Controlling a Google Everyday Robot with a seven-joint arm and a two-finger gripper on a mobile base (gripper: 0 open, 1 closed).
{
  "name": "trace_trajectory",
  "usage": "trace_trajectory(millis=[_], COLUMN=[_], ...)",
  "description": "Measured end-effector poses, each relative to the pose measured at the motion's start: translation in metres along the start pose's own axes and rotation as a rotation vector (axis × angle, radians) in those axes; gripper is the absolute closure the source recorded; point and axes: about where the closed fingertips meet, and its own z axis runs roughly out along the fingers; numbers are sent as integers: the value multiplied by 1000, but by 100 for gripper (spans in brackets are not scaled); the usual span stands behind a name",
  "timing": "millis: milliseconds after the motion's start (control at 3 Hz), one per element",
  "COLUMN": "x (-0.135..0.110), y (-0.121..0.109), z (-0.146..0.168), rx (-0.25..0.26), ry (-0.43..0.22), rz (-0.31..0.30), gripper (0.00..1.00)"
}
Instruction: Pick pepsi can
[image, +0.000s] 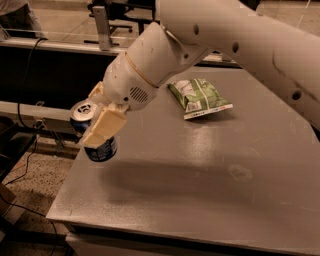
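Note:
The pepsi can is dark blue with a silver top and pull tab. It hangs tilted in the air over the table's left edge, clear of the surface. My gripper is shut on it, with one cream finger across its near side and the other behind it. The white arm reaches down from the upper right.
A green-and-white snack bag lies on the grey table at the back middle. The table's left and front edges are close to the can. A dark bench and cables stand on the floor to the left.

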Motion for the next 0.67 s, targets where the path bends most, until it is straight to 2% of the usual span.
trace_trajectory(millis=[333, 667], x=[-29, -29], y=[4, 4], z=[-63, -63], rx=[-13, -13], ry=[-41, -41], rz=[-58, -58], gripper=[100, 100])
